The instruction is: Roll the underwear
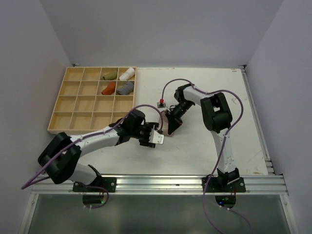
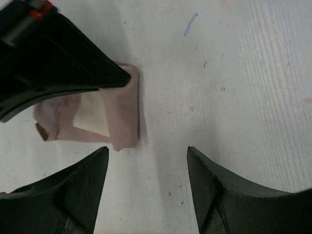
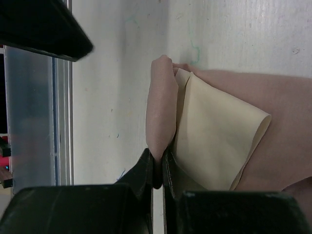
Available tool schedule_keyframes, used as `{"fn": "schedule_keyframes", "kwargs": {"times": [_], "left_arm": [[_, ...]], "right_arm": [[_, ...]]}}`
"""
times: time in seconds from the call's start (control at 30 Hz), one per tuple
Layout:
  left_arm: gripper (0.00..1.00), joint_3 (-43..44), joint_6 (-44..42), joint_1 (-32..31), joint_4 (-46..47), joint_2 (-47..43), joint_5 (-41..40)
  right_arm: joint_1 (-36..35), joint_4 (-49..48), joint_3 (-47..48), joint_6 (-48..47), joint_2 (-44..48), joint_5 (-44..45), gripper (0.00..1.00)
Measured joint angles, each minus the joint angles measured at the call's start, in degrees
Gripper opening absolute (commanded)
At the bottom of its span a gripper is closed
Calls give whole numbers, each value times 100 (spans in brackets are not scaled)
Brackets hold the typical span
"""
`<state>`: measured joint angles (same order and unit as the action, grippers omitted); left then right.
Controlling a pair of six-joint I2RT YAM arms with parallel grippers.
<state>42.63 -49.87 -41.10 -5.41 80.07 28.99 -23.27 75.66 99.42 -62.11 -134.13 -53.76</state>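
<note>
Underwear (image 3: pixel 161 107): clamped at its folded edge by right gripper (image 3: pixel 157 170), with left gripper (image 2: pixel 147 158) spread wide just beside it; risks slipping free and unrolling from so thin a grip.

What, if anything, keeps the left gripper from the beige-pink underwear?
Probably nothing, so yes: the left gripper is open beside the underwear, nothing between them. The right gripper, shut on one fold, overhangs only part of it.
</note>
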Motion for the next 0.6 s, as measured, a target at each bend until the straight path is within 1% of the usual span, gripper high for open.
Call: {"fn": "schedule_keyframes", "kwargs": {"times": [0.07,0.17,0.23,0.4,0.5,0.57,0.6], "left_arm": [[68,-166,-280,-184,133,258,-133],[66,-164,-535,-310,540,702,-317],[64,-136,-623,-358,785,896,-437],[63,70,-702,-444,1211,1261,-664],[56,203,-774,-444,1342,1421,-706],[44,337,-798,-444,1353,1589,-717],[39,413,-820,-444,1333,1687,-717]], "right_arm": [[20,20,0,2,-20,-15,5],[57,42,0,4,-26,-26,5],[79,48,0,7,-28,-26,5],[96,63,0,0,-39,-26,6],[101,76,0,-4,-61,-46,6],[118,83,0,-9,-61,-76,7],[127,83,0,-11,-61,-85,11]]}}
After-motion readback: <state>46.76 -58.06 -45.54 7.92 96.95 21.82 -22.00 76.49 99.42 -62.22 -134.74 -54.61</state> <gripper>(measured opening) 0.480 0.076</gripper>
